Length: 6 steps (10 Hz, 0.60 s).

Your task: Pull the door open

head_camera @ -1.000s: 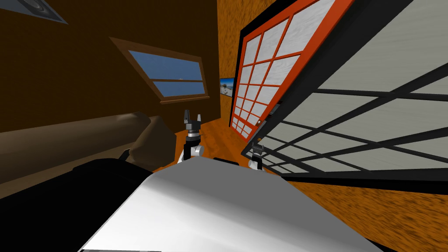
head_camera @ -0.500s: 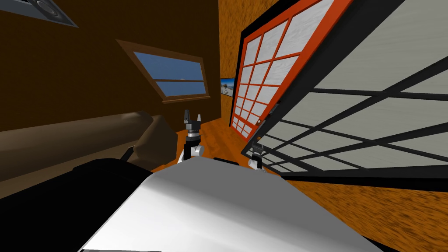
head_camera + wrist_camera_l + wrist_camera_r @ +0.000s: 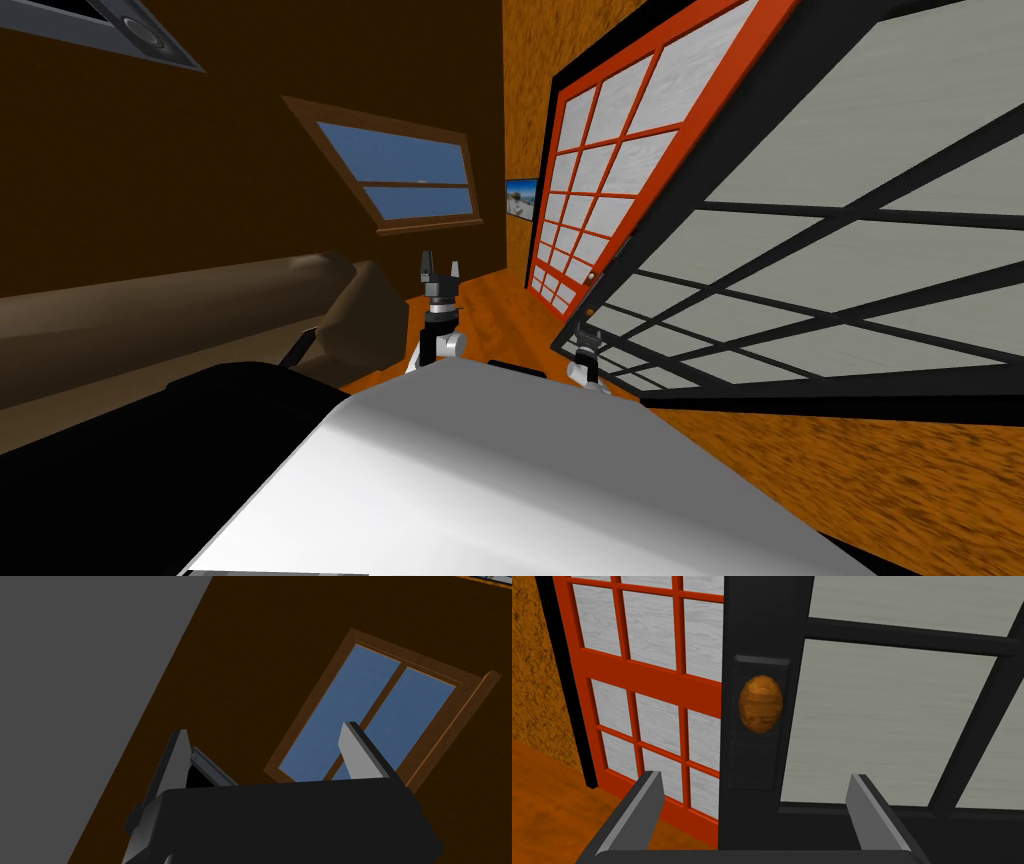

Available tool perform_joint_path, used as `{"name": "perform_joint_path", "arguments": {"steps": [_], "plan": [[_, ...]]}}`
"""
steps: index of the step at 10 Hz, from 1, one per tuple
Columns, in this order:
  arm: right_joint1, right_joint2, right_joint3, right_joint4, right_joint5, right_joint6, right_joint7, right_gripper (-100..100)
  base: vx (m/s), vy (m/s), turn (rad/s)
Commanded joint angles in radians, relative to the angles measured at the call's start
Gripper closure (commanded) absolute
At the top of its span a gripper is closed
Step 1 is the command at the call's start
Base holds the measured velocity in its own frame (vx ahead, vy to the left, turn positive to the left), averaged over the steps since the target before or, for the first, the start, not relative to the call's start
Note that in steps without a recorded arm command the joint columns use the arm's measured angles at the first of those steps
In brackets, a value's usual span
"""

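A black-framed door leaf (image 3: 800,260) with grey panes stands swung out on my right, in front of a red-framed paned door (image 3: 610,150). In the right wrist view the black leaf (image 3: 762,621) carries a brown oval knob (image 3: 761,703) on a dark plate near its edge. My right gripper (image 3: 754,776) is open just short of the knob, with one finger on either side of the door's edge stile. In the head view the right gripper (image 3: 588,342) sits at the leaf's lower corner. My left gripper (image 3: 440,268) is raised in front of my chest, open and empty.
A brown sofa (image 3: 150,310) runs along my left side, its arm (image 3: 360,310) close to the left forearm. Orange floor (image 3: 500,310) lies between the sofa and the doors. A window (image 3: 410,185) is in the dark brown far wall.
The whole head picture has shifted slightly, the window and far wall sliding right, so I have moved a little. Both grippers hold their places in front of my chest.
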Motion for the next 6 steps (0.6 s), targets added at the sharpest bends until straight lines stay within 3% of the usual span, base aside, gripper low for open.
{"name": "perform_joint_path", "arguments": {"steps": [1,2,3,4,5,6], "plan": [[-0.006,0.000,-0.002,0.005,-0.001,0.003,-0.033,-100,-0.061,-0.007,0.021],[-0.003,0.000,-0.002,0.000,-0.001,0.003,-0.018,-100,-0.028,-0.001,0.003],[0.014,-0.031,-0.006,0.005,-0.006,-0.002,-0.053,-100,0.180,0.012,0.131],[0.014,-0.031,-0.006,-0.010,-0.006,-0.002,-0.053,-100,0.196,-0.018,0.073],[0.014,-0.031,-0.006,0.005,-0.006,-0.002,-0.053,-100,0.101,-0.019,0.007],[0.026,-0.055,-0.010,0.008,-0.009,-0.007,-0.077,-100,0.155,-0.003,0.102]]}}
